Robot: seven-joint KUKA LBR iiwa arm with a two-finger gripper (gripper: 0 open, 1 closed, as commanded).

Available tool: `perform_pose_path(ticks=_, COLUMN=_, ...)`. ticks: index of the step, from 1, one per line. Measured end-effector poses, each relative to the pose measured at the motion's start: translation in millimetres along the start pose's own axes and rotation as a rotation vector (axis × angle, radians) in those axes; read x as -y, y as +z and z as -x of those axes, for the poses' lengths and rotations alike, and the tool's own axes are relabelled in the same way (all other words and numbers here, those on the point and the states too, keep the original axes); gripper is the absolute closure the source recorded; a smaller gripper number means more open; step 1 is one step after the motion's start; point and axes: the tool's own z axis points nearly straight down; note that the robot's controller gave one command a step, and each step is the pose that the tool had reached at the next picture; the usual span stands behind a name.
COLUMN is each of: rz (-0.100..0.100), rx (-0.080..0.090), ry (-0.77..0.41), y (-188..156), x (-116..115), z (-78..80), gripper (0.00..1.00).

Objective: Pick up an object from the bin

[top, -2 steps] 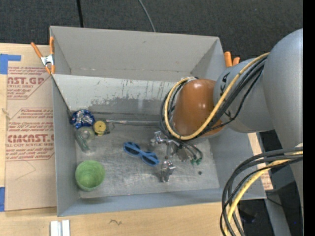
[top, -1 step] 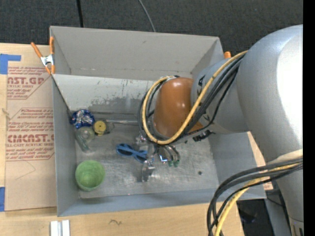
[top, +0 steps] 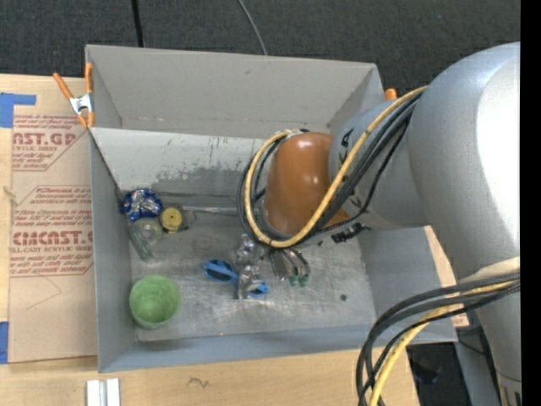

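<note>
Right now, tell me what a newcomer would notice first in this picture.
The silver arm with its orange wrist cover reaches in from the right, its gripper low over the middle of the grey metal bin, beside a small blue piece. Then the round green cup in the bin's near left corner stands out.

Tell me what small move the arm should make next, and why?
Probably ease straight down a little. The gripper stands at the middle of the bin floor, right beside a small blue thing lying flat there. The green cup and the yellow disc lie well to the view's left, so nothing crowds it. Whether it touches the blue thing, I cannot tell.
</note>
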Motion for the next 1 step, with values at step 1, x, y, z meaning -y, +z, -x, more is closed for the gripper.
perform_pose_path(ticks=1, rz=-0.003, rx=0.011, ry=-0.287, y=-164.5, x=-11.8, z=52.6, gripper=1.0)
